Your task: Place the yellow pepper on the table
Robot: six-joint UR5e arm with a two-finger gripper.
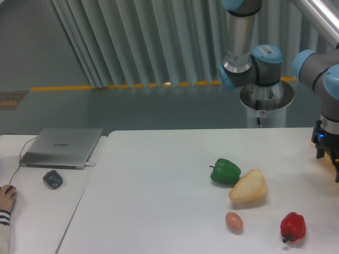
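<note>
The yellow pepper does not show in this view. My gripper point(330, 159) hangs at the far right edge of the frame, well above the white table point(153, 190), and the frame edge cuts it off. Only dark finger parts are visible, and I cannot make out whether the jaws are open or shut, or whether anything is between them. The arm's blue-and-grey joints rise behind it at the upper right.
On the table's right half lie a green pepper point(225, 171), a bread roll point(249, 187), a small egg-like object point(234, 221) and a red pepper point(293, 226). On the adjoining desk at the left sit a grey laptop point(62, 147) and a dark mouse-like object point(53, 179), with a person's hand point(6, 197) at the edge.
</note>
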